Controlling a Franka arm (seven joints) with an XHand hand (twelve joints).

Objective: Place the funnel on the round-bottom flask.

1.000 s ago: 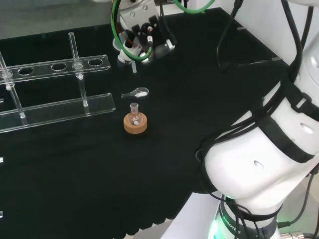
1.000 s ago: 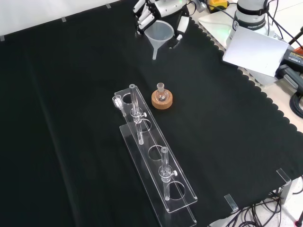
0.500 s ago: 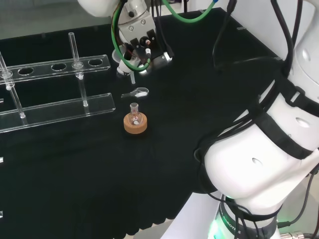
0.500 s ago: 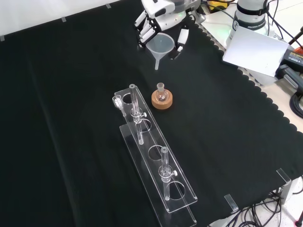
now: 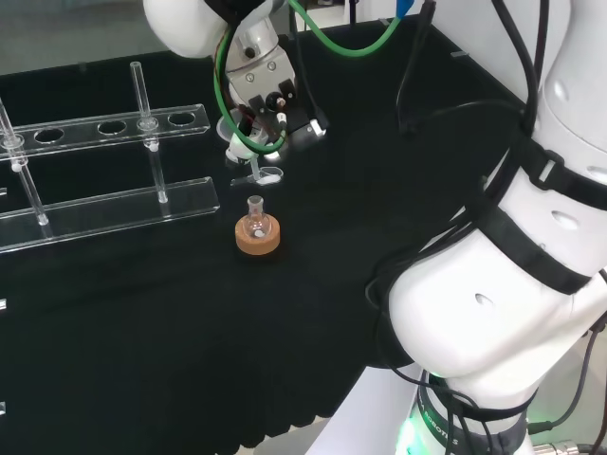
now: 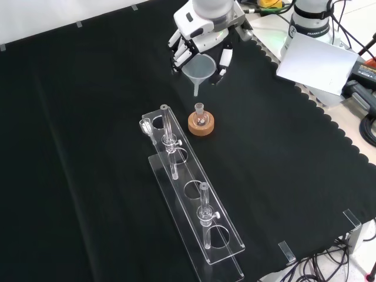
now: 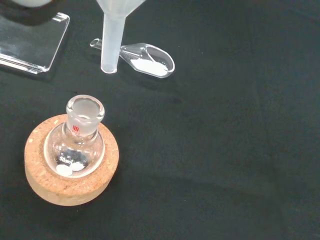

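The robot hand (image 6: pixel 202 41) grips the funnel (image 6: pixel 198 69), spout down, above the worktop (image 6: pixel 88 117). The flask (image 6: pixel 200 116) sits upright in its cork ring (image 6: pixel 201 126), near the spout.

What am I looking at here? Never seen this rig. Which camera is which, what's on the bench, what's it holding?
It is one white robot arm with a black and white hand in place of a gripper, at a bench under black cloth.

Three cameras: the head view looks over the arm from behind its base, the front view looks down from the opposite side, and the wrist view looks past the palm.

On the cloth stand a small round-bottom flask on a cork ring, a clear rack with glass tubes, and a small scoop holding white powder.

The fingers are curled round a clear funnel. Its stem hangs above the cloth, near the flask's neck but not yet in it.
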